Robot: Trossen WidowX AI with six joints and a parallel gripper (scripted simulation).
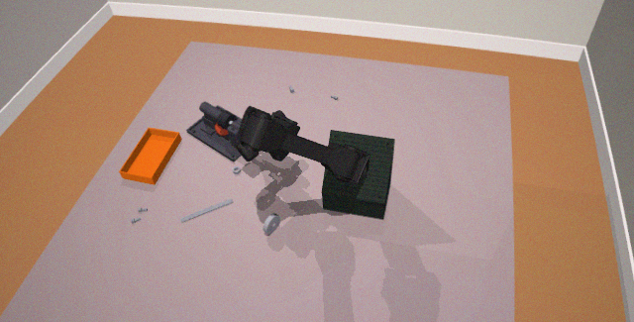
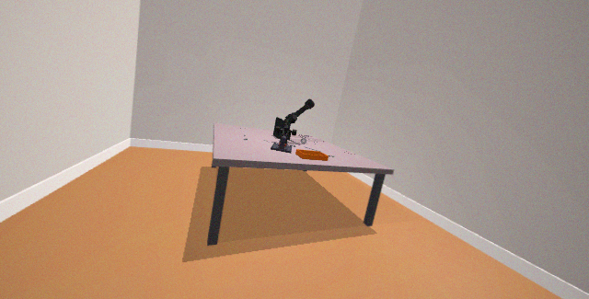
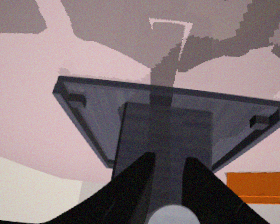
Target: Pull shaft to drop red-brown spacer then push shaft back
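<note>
The dark base plate (image 1: 225, 151) (image 2: 276, 147) (image 3: 96, 125) carries the housing (image 1: 214, 114), which has a dark cylinder at its far left end. A red-brown piece (image 1: 221, 129) shows beside the housing, low over the plate; whether it hangs on the shaft or lies loose I cannot tell. A small pale part shows just right of the housing. In the wrist view a dark upright block (image 3: 166, 120) stands on the plate. My gripper (image 3: 169, 164) is shut on the shaft, whose pale round end (image 3: 174, 215) shows at the bottom edge. The arm hides the rest of the shaft and other spacers.
An orange tray (image 1: 151, 156) (image 2: 312, 155) (image 3: 258, 186) stands beside the plate. A dark green block (image 1: 378, 163) is under the arm. A grey bar (image 1: 207, 210), a small ring (image 1: 236, 169), a grey wheel (image 1: 271, 224) and several small screws lie on the table.
</note>
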